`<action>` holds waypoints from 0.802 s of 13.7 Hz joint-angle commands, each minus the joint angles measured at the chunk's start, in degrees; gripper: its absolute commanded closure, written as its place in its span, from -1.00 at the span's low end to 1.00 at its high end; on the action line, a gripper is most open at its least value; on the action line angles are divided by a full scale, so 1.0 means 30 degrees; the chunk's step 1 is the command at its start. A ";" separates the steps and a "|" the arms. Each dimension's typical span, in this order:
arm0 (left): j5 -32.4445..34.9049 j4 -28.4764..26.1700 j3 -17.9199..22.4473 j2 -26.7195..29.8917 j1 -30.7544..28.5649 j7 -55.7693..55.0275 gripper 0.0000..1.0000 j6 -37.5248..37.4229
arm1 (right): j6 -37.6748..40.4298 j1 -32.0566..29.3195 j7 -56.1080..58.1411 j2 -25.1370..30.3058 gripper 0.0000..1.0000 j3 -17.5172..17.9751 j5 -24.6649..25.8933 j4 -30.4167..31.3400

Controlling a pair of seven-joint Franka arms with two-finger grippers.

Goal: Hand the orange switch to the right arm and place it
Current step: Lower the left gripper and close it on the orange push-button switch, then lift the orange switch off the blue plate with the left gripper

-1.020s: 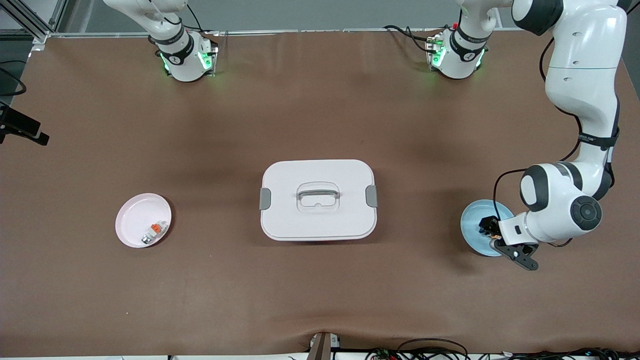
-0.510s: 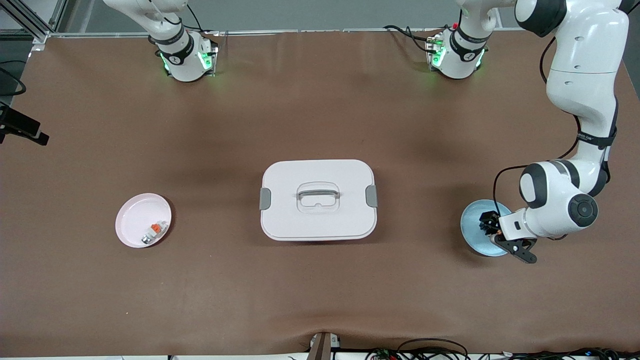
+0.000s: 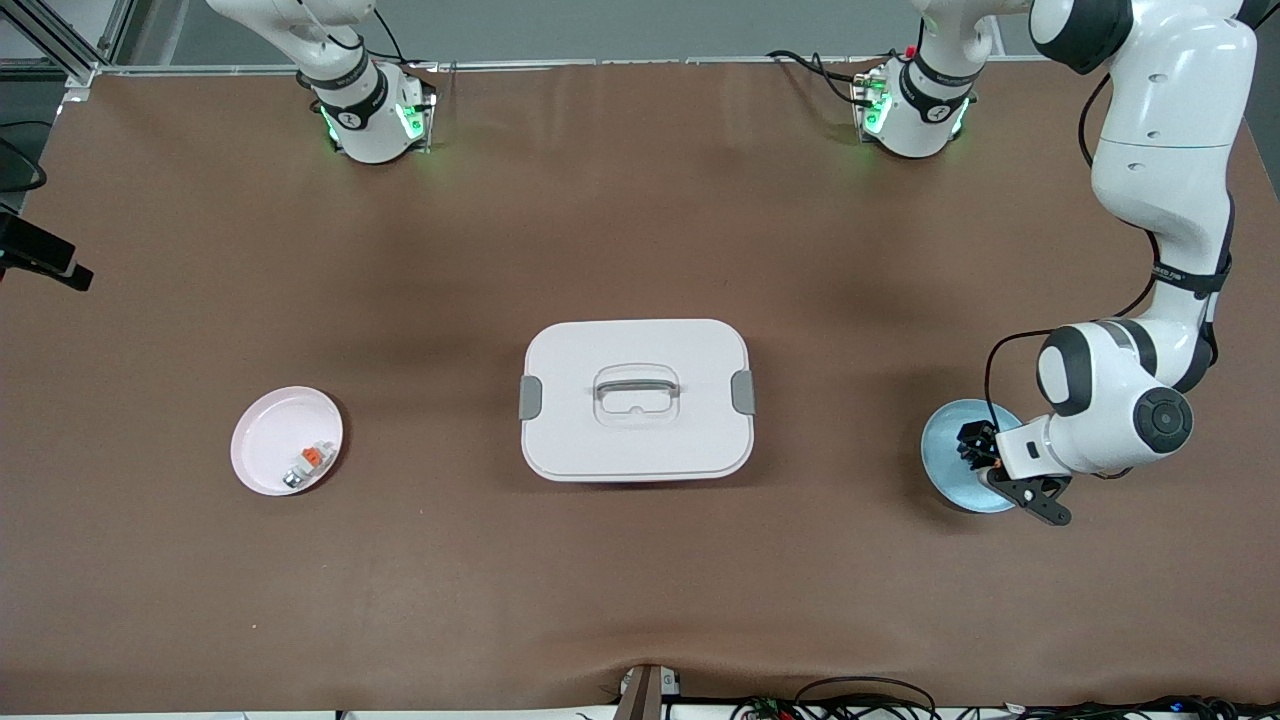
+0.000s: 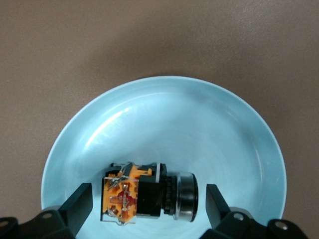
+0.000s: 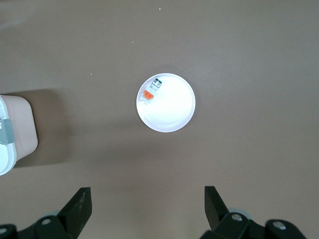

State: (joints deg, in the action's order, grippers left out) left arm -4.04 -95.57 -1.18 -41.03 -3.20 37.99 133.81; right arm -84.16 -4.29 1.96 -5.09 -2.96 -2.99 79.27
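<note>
The orange switch (image 4: 149, 196), a small black body with an orange end and a round silver-rimmed cap, lies on its side in a light blue plate (image 4: 164, 119) at the left arm's end of the table. My left gripper (image 4: 148, 206) is down at the plate (image 3: 945, 450), open, one finger on each side of the switch (image 3: 975, 445) with a gap on both sides. High over the table, my right gripper (image 5: 148, 204) hangs open with nothing in it. Only the right arm's base, lower links (image 3: 350, 90) and gripper show in the front view.
A pink plate (image 3: 270, 430) holding a white-and-silver part with an orange tab (image 3: 307, 463) sits toward the right arm's end. Both appear in the right wrist view: pink plate (image 5: 172, 112), part (image 5: 151, 91). A white lidded box (image 3: 636, 400) stands mid-table.
The left hand has shifted slightly over the blue plate, closing in around the switch, then nearly stopped. Its fingers stayed open. Nothing else moved.
</note>
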 commanded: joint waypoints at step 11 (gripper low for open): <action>-0.0559 -0.0254 0.0011 0.0140 0.0187 -0.1499 0.66 0.0366 | 0.0221 -0.0268 0.0136 0.0174 -1.00 0.0048 -0.0205 -0.0057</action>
State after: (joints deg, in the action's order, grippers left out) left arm -4.40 -95.76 -1.25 -40.99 -2.79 34.21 134.04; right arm -84.16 -4.48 1.96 -5.09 -2.98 -2.99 79.27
